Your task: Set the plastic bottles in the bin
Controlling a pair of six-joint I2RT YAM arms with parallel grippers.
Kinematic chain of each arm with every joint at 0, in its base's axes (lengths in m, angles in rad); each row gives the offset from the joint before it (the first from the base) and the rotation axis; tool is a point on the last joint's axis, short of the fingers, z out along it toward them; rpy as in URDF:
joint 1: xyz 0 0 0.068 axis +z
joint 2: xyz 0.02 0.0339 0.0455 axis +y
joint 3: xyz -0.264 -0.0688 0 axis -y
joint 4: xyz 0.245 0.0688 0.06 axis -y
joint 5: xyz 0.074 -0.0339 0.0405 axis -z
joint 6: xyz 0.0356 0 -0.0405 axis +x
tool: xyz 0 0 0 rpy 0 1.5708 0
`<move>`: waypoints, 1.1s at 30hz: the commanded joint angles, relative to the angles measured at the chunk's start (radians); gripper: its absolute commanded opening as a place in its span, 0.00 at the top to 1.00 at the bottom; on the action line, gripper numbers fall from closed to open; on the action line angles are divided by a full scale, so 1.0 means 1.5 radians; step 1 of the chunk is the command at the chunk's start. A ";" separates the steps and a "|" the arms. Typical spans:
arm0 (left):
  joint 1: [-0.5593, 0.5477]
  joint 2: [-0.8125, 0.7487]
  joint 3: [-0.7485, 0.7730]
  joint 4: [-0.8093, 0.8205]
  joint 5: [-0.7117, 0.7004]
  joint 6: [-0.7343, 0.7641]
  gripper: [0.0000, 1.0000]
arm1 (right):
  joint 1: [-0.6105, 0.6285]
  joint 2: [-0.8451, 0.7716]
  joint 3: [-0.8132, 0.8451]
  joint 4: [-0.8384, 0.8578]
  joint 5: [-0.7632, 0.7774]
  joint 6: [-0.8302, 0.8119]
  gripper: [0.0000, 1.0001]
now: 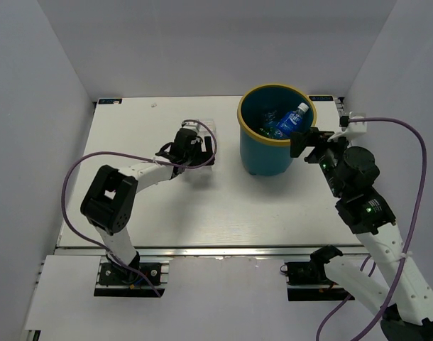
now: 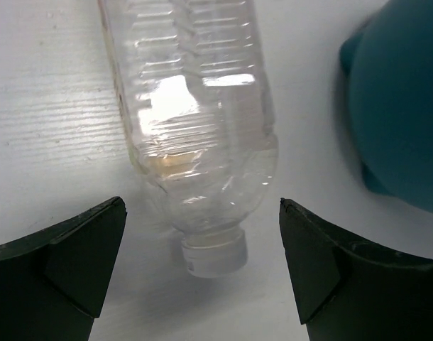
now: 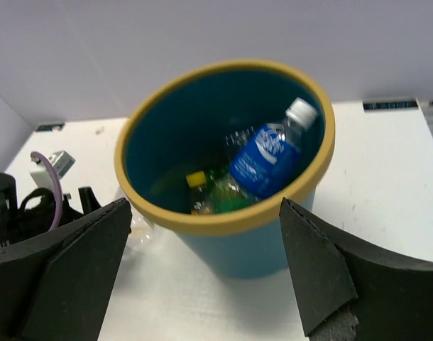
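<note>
Top view: bin (image 1: 262, 155) upper right; right gripper (image 1: 307, 141) at its right rim; left gripper (image 1: 193, 147) left of centre, over clear bottle (image 1: 208, 128). Left wrist: jaws wide, clear bottle lying between, touching neither. Right wrist: jaws spread, empty; blue-label bottle (image 3: 266, 160) and green bottle (image 3: 227, 197) inside bin, frame centre.

Spread wide: left tool (image 2: 202, 227), right tool (image 3: 206, 220)

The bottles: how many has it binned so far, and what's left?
Done: a blue-labelled bottle and a green bottle lie in the bin. In hand: nothing gripped; the left gripper stands open astride the clear bottle lying on the table, the right gripper open by the bin. Left: that clear bottle.
</note>
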 commanded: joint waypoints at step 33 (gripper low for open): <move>0.002 -0.133 0.007 0.023 -0.038 -0.014 1.00 | 0.000 -0.054 -0.105 -0.077 0.225 0.118 0.11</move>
